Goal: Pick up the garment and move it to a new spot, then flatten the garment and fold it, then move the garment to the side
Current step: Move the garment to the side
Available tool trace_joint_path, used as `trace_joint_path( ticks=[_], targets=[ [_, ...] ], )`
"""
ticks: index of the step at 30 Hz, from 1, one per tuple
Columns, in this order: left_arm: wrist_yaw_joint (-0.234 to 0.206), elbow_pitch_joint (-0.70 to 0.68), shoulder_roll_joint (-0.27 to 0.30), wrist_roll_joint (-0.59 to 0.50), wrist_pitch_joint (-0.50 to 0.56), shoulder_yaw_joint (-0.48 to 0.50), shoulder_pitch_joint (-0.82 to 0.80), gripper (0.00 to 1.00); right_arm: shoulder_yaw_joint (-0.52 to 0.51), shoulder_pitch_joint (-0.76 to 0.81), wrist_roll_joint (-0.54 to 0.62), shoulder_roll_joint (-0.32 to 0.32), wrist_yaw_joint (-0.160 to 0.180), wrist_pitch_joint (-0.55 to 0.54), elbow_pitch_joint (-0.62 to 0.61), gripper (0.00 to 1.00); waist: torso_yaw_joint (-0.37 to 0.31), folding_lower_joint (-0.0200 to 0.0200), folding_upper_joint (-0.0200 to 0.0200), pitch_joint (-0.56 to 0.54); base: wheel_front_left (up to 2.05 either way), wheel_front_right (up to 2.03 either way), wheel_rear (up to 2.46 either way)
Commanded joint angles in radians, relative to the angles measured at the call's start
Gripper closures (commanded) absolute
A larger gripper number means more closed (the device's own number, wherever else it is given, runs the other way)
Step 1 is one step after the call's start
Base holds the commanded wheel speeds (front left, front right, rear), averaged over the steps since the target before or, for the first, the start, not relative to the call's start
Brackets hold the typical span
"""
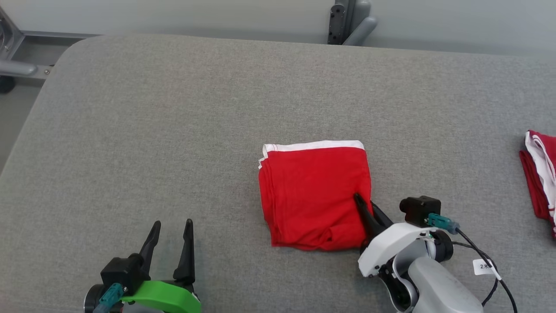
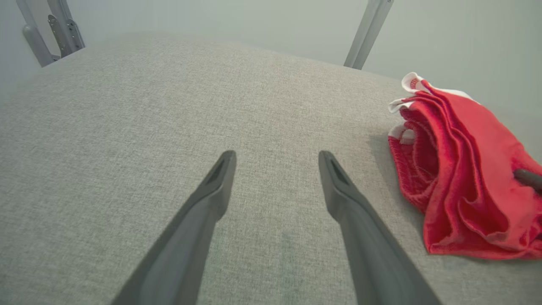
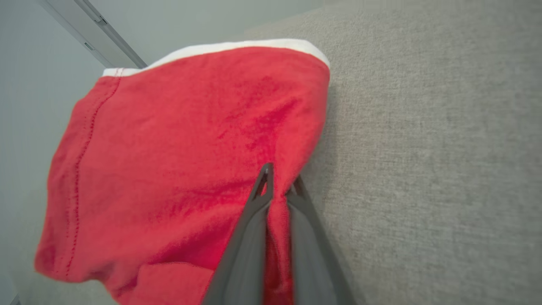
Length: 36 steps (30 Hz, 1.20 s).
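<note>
On the grey table [image 1: 173, 130], a folded red, white-edged garment [image 1: 312, 191]

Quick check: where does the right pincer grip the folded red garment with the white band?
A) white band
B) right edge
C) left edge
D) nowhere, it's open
B: the right pincer is shut on the folded red garment at its right edge, cloth pinched between the fingers.
</note>
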<state>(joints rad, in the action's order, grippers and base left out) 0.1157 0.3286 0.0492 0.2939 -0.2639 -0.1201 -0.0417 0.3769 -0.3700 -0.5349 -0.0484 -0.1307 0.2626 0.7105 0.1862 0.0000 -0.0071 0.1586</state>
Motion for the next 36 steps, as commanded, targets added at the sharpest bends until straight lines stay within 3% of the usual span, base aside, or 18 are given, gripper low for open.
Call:
trace_joint_path(
  ticks=[1,8,20,24,29,36],
  targets=[
    [0.003,-0.003,0.003,-0.01,0.0,0.001,-0.009,0.0,-0.015,0.005,0.015,-0.006,0.0,0.002,-0.009,1.0,-0.02,0.0,0.0071,-0.015,0.0,0.0,0.0],
    [0.005,-0.009,0.003,-0.02,0.0,0.006,0.006,0.0,-0.067,0.044,0.07,-0.005,0.0,0.002,-0.053,1.0,-0.153,0.0,0.0071,-0.054,0.0,0.0,0.0],
    [0.011,-0.008,0.003,-0.019,0.0,0.008,-0.025,0.0,-0.073,0.1,0.093,-0.004,0.0,0.002,-0.102,1.0,-0.544,0.0,0.0071,-0.049,0.0,0.0,0.0],
    [0.014,-0.001,0.004,-0.017,0.0,0.005,-0.042,0.0,-0.035,0.107,0.075,-0.003,0.0,0.002,-0.123,1.0,-0.638,0.0,0.0071,-0.039,0.0,0.0,0.0],
    [0.014,0.006,0.004,-0.009,0.0,-0.007,-0.068,0.0,0.001,0.084,0.079,-0.004,0.0,0.002,-0.115,1.0,-0.688,0.0,0.0071,-0.015,0.0,0.0,0.0],
    [0.015,0.017,0.005,-0.032,0.0,-0.02,-0.088,0.0,0.02,0.005,0.114,-0.015,0.0,0.002,-0.125,1.0,-0.635,0.0,0.0071,0.023,0.0,0.0,0.0]
  ],
)
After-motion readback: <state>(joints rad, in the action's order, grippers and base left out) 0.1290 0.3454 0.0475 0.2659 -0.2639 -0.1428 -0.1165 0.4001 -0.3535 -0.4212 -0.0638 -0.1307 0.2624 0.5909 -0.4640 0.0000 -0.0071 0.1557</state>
